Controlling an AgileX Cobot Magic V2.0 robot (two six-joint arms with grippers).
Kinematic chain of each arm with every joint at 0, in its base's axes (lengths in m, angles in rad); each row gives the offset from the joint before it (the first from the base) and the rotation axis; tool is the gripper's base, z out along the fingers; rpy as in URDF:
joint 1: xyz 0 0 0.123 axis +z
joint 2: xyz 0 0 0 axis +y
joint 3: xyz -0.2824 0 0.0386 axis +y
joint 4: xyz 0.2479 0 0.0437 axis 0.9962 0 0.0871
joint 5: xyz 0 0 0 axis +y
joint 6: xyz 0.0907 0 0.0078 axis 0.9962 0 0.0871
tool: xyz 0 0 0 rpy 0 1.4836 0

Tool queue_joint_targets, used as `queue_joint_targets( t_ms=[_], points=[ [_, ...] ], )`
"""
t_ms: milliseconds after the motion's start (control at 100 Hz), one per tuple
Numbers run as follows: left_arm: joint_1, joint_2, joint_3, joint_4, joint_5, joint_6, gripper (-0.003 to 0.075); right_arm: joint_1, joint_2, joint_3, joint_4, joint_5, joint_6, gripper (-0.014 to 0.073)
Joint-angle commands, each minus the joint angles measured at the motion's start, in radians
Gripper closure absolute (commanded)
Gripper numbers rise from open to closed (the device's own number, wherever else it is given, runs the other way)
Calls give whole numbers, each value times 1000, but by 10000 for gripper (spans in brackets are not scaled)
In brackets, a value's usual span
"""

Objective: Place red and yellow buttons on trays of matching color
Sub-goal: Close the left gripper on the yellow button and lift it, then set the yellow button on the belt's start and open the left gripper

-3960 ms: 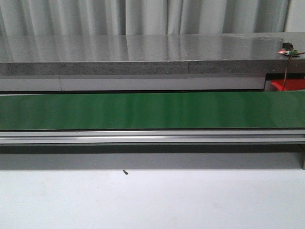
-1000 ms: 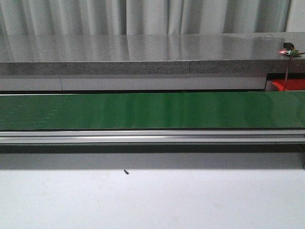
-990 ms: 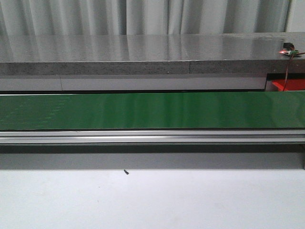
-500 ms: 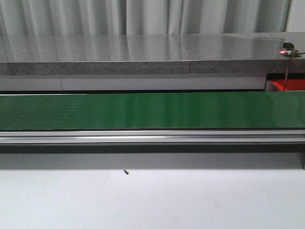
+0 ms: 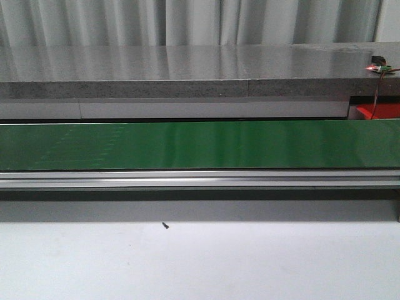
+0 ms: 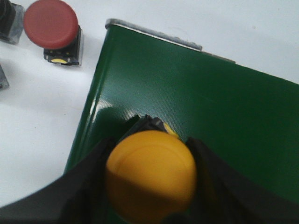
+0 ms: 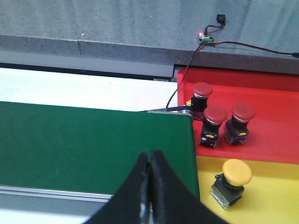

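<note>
In the left wrist view my left gripper (image 6: 150,173) is shut on a yellow button (image 6: 150,172), held over the end of the green conveyor belt (image 6: 219,116). A red button (image 6: 51,25) stands on the white table beside that belt end. In the right wrist view my right gripper (image 7: 150,161) is shut and empty above the belt (image 7: 93,144). Beside the belt's other end lie a red tray (image 7: 275,126) holding three red buttons (image 7: 215,116) and a yellow tray (image 7: 275,196) holding one yellow button (image 7: 236,172). Neither gripper shows in the front view.
The front view shows the long green belt (image 5: 200,145) on its aluminium frame (image 5: 200,180), a grey counter (image 5: 187,69) behind it and white table in front. A small circuit board with wires (image 7: 208,39) sits on the counter near the red tray. Dark button bases (image 6: 10,18) stand by the red button.
The front view is unchanged apart from a faint dotted pattern drifting along the left part of the belt. No arm enters that view.
</note>
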Motion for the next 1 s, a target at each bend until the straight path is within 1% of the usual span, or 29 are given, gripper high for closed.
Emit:
queue_joint_targets(
  t_ms=[0,50,100,150,200,270,340,380,440,830,990],
  points=[
    [-9,-48,-9,-26,-58,2,489,-1,-1,-25,11,-73,-10,715],
    [-9,-48,-5,-26,-60,2,480,-1,-1,-25,11,-73,-10,715],
    [-9,-48,-5,-26,-60,4,447,-1,-1,-25,11,-73,-10,715],
    [-9,-48,-5,-30,-58,4,383,-1,-1,-25,11,-73,-10,715],
    [-9,-48,-5,-38,-54,4,287,-1,-1,-25,11,-73,-10,715],
    [-9,-48,-5,-51,-52,7,178,-1,-1,-25,11,-73,-10,715],
    [-9,-48,-5,-83,-49,35,127,-1,-1,-25,11,-73,-10,715],
    [-9,-48,-5,-106,-47,60,128,-1,-1,-25,11,-73,-10,715],
    [-9,-55,-5,-127,-47,62,132,-1,-1,-25,11,-73,-10,715],
    [-9,-189,-6,-129,-86,62,132,-1,-1,-25,11,-73,-10,715],
    [28,-227,-6,-126,-122,62,133,-1,-1,-25,11,-73,-10,715]
  ],
)
